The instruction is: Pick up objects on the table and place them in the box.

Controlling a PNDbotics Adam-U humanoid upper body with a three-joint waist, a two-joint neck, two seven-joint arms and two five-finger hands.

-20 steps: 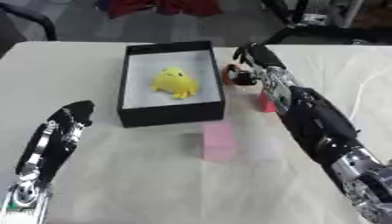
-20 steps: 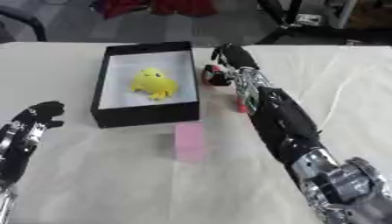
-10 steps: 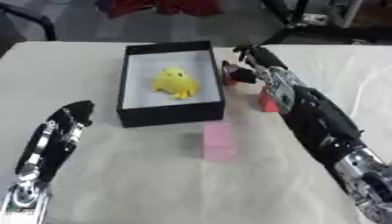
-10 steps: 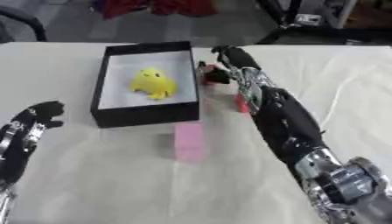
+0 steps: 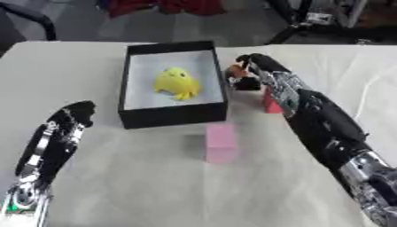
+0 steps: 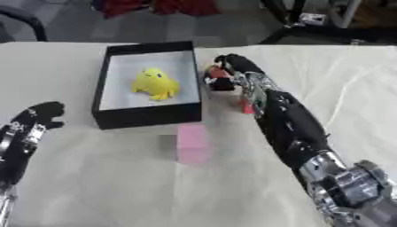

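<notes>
A black box (image 5: 170, 113) with a white floor holds a yellow toy (image 5: 177, 83). A pink block (image 5: 220, 141) lies just in front of the box. A red block (image 5: 270, 103) shows beside my right forearm, partly hidden by it. My right hand (image 5: 256, 66) reaches to the box's right wall, right over a small orange, red and black thing (image 5: 239, 79); whether it holds that thing is hidden. My left hand (image 5: 54, 137) rests open at the lower left, fingers up, touching nothing.
The white cloth-covered table (image 5: 139, 190) spreads to the front and right. Dark frames and red cloth (image 5: 178, 5) lie beyond the far edge. A thin cable (image 5: 364, 95) runs across the cloth at the right.
</notes>
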